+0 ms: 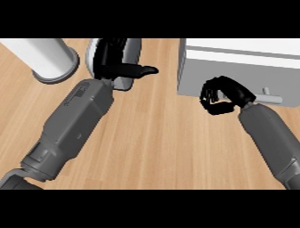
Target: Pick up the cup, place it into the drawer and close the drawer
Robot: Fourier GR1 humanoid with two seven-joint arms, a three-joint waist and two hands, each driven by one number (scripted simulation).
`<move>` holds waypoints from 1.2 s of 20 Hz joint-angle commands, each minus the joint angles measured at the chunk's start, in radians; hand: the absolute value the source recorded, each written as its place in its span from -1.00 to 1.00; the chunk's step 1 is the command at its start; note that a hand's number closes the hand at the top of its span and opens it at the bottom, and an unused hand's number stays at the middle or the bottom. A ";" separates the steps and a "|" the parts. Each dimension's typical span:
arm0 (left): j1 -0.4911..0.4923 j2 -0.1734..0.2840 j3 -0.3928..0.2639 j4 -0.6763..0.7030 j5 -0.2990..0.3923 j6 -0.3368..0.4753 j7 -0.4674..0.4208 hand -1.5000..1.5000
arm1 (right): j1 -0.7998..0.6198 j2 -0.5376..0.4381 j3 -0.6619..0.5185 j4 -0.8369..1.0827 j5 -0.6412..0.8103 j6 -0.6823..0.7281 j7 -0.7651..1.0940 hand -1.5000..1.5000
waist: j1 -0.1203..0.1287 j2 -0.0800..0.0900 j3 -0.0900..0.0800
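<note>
The cup point(131, 50), white with a grey rim, is at the top middle of the head view. My left hand point(116, 67) is curled round it and hides most of it, with the thumb pointing right. The drawer unit point(244, 67) is a grey box with a white top at the upper right. Its small handle point(270, 96) sticks out of the front face. My right hand point(223, 97) is against that front face, just left of the handle. Its fingers are curled and hold nothing. I cannot tell whether the drawer is slid out.
A tall white cylinder on a grey round base point(47, 60) stands at the top left, close to my left forearm. Bare wooden counter point(165, 142) lies between the two forearms.
</note>
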 commanded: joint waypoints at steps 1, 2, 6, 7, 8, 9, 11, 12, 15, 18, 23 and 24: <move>0.030 0.038 -0.005 -0.050 0.005 -0.039 0.033 -1.00 | -0.116 -0.043 -0.099 0.133 -0.035 -0.041 -0.061 1.00 | 0.028 0.009 0.002; 0.060 0.047 -0.005 -0.054 0.010 -0.067 0.022 -1.00 | -0.148 -0.038 -0.112 0.154 -0.034 -0.060 -0.044 1.00 | 0.039 0.014 0.002; 0.082 0.072 -0.014 -0.078 -0.001 -0.069 0.032 -1.00 | -0.212 -0.100 -0.166 0.191 -0.064 -0.046 -0.013 1.00 | 0.059 0.016 0.002; 0.058 0.073 -0.006 -0.075 0.004 -0.068 0.038 -1.00 | -0.215 -0.095 -0.170 0.196 -0.069 -0.047 -0.017 1.00 | 0.054 0.026 0.002; 0.086 0.056 -0.018 -0.082 0.003 -0.079 0.028 -1.00 | -0.239 -0.108 -0.174 0.193 -0.073 -0.028 0.009 1.00 | 0.060 0.022 0.001; 0.094 0.056 -0.018 -0.081 0.003 -0.081 0.025 -1.00 | -0.232 -0.122 -0.191 0.187 -0.092 -0.020 -0.006 1.00 | 0.062 0.027 0.001; 0.105 0.073 -0.023 -0.091 -0.001 -0.096 0.032 -1.00 | -0.230 -0.124 -0.191 0.179 -0.096 -0.013 -0.004 1.00 | 0.076 0.027 0.001; 0.108 0.068 -0.024 -0.095 0.001 -0.100 0.030 -1.00 | -0.227 -0.131 -0.200 0.170 -0.107 -0.006 -0.012 1.00 | 0.080 0.029 0.002; 0.106 0.080 -0.023 -0.105 0.008 -0.118 0.048 -1.00 | -0.236 -0.166 -0.212 0.149 -0.127 0.042 -0.005 1.00 | 0.081 0.027 0.001; 0.115 0.087 -0.021 -0.107 0.008 -0.128 0.040 -1.00 | -0.247 -0.175 -0.218 0.122 -0.145 0.073 0.006 1.00 | 0.087 0.032 -0.001; 0.113 0.114 -0.016 -0.124 0.014 -0.156 0.050 -1.00 | -0.210 -0.185 -0.227 0.098 -0.171 0.110 0.014 1.00 | 0.101 0.037 0.000; 0.136 0.090 -0.020 -0.129 0.018 -0.147 0.043 -1.00 | -0.208 -0.191 -0.235 0.090 -0.178 0.110 0.020 1.00 | 0.102 0.028 -0.001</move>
